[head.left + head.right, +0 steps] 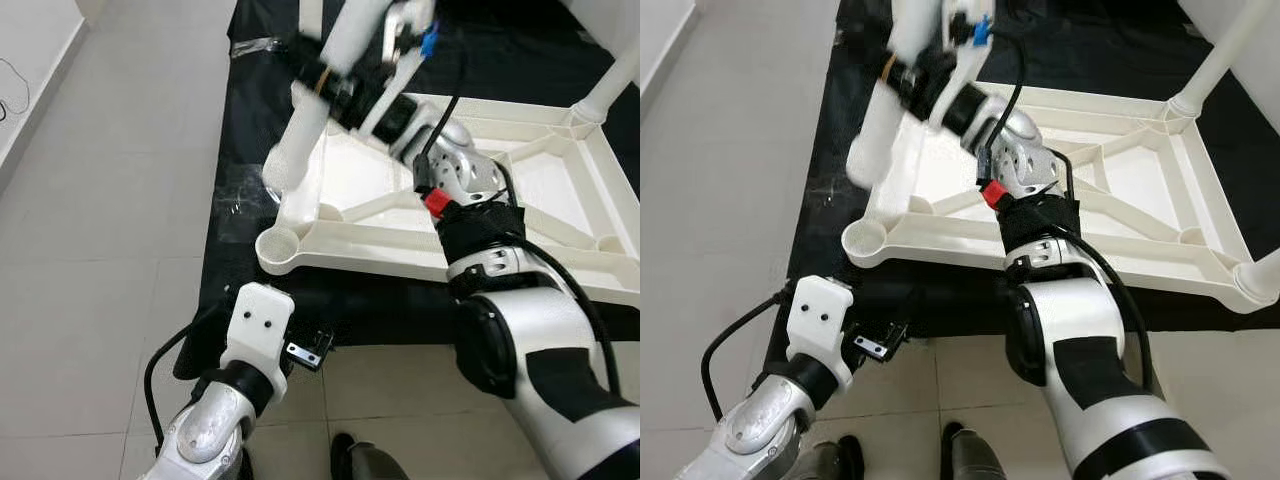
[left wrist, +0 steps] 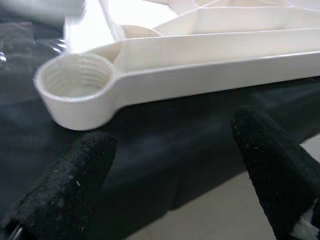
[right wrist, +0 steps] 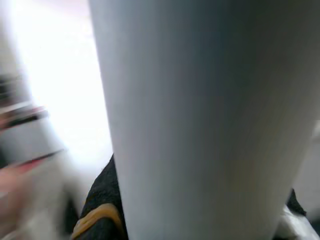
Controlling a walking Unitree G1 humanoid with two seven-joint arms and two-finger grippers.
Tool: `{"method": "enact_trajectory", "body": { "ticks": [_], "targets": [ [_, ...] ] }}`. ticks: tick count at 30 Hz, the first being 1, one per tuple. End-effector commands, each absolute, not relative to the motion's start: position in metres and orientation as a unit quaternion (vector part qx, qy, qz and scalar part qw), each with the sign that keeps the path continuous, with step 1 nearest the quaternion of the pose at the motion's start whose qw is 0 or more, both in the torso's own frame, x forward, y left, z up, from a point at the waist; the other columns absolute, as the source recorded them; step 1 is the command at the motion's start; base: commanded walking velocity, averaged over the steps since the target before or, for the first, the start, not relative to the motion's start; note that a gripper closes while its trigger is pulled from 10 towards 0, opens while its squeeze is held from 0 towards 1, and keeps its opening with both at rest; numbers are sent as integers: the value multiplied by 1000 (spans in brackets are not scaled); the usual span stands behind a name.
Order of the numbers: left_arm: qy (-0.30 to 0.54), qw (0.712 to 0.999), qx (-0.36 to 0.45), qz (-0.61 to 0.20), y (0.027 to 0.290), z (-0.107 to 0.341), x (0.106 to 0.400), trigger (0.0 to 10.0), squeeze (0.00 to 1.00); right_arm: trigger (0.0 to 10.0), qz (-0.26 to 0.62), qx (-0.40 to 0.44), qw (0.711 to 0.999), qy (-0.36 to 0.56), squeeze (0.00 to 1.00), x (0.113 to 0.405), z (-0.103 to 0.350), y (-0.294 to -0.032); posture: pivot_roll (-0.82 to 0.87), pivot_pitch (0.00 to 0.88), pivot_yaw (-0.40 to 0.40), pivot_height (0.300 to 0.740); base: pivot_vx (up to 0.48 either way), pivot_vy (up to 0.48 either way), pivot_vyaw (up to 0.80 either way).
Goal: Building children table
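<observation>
1. One white table frame point(image 1: 560, 215) lies upside down on a black sheet point(image 1: 250, 130) spread over a table top.
2. Three table legs are counted: one leg point(image 1: 615, 85) stands upright, screwed into the frame's far right corner, another stands in the near right corner, and a third leg point(image 1: 310, 125) is held tilted over the frame's left side.
3. The right gripper point(image 1: 335, 85) is clamped around that third leg; the right wrist view is blurred, but the white tube point(image 3: 210, 120) appears to lie between its fingers.
4. One threaded socket point(image 2: 75, 82) at the frame's near left corner is hollow, with nothing in it.
5. The left gripper point(image 2: 175, 160) hovers just before that socket, its two black fingers point(image 2: 65, 185) spread apart and grasping nothing.
6. Two dark shoes point(image 1: 965, 455) show at the lower edge.
</observation>
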State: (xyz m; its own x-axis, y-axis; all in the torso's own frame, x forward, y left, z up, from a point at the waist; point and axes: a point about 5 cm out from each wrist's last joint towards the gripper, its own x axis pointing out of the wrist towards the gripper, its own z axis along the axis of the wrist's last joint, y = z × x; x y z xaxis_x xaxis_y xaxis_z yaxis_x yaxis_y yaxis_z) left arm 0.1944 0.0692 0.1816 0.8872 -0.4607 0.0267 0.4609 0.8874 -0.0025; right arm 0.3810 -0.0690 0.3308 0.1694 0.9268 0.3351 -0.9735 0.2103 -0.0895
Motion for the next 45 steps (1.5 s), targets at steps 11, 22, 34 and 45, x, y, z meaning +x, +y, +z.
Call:
{"method": "enact_trajectory", "body": {
  "ticks": [11, 22, 34, 45],
  "targets": [
    [-5, 968, -18, -252, 59, 182, 180, 10000, 0, 10000, 719, 31, 683, -125, 0, 372, 314, -61, 122, 254, -102, 740, 0, 0, 0],
    [1, 968, -25, -250, 57, 181, 174, 10000, 0, 10000, 716, -34, 687, -115, 0, 375, 313, -68, 118, 262, -102, 740, 0, 0, 0],
    [0, 968, -21, -251, 56, 180, 175, 10000, 0, 10000, 725, -79, 676, -110, 0, 374, 319, -71, 114, 244, -101, 740, 0, 0, 0],
    [-3, 967, -20, -252, 55, 180, 175, 10000, 0, 10000, 768, -97, 629, -69, 0, 366, 290, -48, 117, 230, -97, 740, 0, 0, 0]
  ]
}}
